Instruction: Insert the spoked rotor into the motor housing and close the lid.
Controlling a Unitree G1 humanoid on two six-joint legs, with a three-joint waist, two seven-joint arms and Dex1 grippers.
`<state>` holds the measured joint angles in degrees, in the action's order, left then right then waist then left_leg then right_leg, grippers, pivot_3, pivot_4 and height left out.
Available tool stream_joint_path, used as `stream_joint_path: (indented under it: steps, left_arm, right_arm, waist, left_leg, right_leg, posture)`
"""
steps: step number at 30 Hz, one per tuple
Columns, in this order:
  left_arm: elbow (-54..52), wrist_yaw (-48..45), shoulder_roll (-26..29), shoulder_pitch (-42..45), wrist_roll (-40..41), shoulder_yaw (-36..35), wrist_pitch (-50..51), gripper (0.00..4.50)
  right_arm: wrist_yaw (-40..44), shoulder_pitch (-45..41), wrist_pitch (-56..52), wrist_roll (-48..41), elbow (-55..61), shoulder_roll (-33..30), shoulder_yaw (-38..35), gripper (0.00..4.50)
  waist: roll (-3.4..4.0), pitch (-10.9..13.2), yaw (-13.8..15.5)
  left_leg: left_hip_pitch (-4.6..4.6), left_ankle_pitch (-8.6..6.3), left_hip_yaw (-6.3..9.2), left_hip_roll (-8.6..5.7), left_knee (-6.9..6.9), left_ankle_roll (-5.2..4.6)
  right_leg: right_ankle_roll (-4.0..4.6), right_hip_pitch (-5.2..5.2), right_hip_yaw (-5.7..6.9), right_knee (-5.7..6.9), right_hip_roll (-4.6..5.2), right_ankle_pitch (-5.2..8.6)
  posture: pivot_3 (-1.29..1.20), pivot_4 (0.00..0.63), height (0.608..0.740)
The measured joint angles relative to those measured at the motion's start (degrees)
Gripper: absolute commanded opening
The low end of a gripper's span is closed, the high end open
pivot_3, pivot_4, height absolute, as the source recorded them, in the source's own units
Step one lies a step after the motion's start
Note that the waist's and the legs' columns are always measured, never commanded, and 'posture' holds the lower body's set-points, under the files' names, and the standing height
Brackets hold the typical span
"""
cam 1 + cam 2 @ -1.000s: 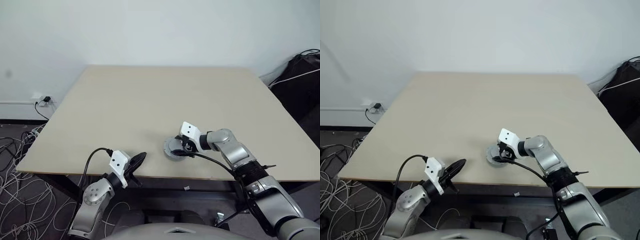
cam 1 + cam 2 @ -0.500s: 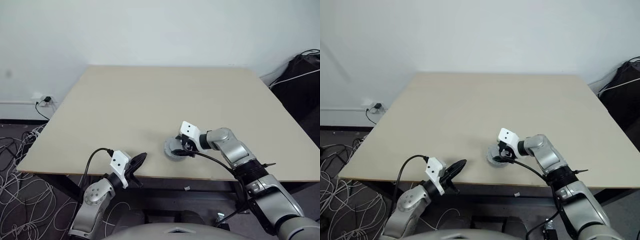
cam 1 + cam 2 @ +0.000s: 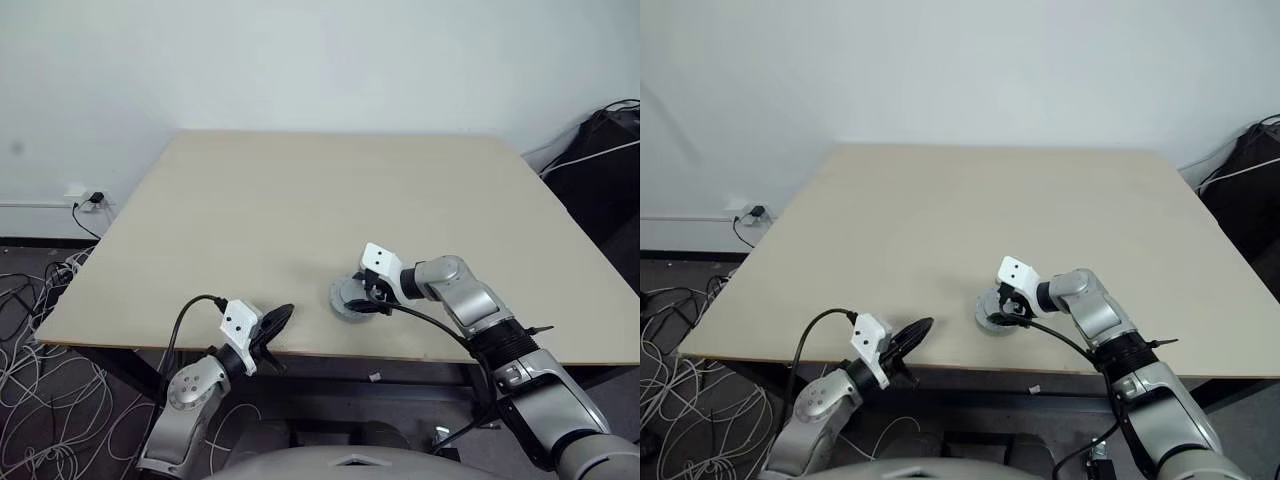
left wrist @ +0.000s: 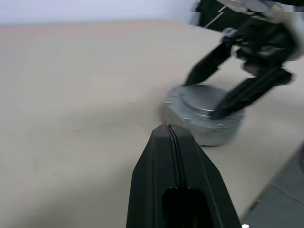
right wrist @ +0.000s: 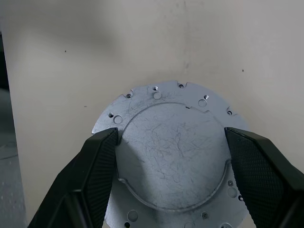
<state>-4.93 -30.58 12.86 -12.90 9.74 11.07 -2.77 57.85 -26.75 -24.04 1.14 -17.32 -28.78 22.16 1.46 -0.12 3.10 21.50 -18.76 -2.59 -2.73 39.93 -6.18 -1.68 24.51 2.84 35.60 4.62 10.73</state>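
Note:
A round grey metal motor housing (image 4: 204, 133) stands on the table near its front edge. A silver lid (image 5: 175, 156) with small holes around its rim lies flat on top of it. The spoked rotor is hidden. My right gripper (image 3: 358, 300) points down over the lid, closed on the lid's raised centre, one finger (image 5: 102, 161) at each side. My left gripper (image 3: 280, 315) is shut and empty, level with the table's front edge, to the left of the housing and aimed towards it (image 4: 168, 127).
The beige table (image 3: 300, 200) stretches away behind the housing. Its front edge runs just below both grippers. Loose cables (image 3: 40, 370) lie on the floor at the left, and a black bag (image 3: 600, 170) stands at the right.

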Motion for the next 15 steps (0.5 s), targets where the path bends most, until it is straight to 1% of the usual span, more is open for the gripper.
stream_joint_path:
  steps: [4,9,15]
  left_arm:
    - [1.92,1.12,-0.78,4.80,-0.07,-0.59,2.37,0.00]
    - [6.87,-1.51,-1.01,10.11,1.13,-0.54,6.98,0.00]
    - [12.09,-1.03,-4.19,18.07,4.86,-2.93,15.04,0.00]
  right_arm:
    - [-0.48,0.13,0.09,0.01,-0.07,0.20,0.09,3.27]
    - [-0.81,0.48,0.11,0.01,0.17,0.46,-0.02,3.27]
    - [-2.36,1.76,0.12,0.03,1.58,0.73,-0.19,3.27]
  waist:
    - [-0.07,-0.10,0.00]
    - [-0.18,-0.20,-0.21]
    - [-0.44,-0.35,-0.42]
  left_leg:
    - [-0.02,0.02,0.00,0.00,0.00,0.04]
    - [-0.02,0.03,0.00,0.00,0.00,0.04]
    - [-0.03,0.04,0.01,0.00,0.00,0.06]
  right_leg:
    - [-0.03,-0.01,0.01,0.02,0.00,-0.02]
    - [-0.03,-0.01,0.01,0.01,-0.02,-0.02]
    - [-0.03,-0.02,0.01,0.02,-0.01,-0.02]
  posture:
    - [0.00,0.000,0.740]
    - [0.00,0.000,0.740]
    - [0.00,0.000,0.740]
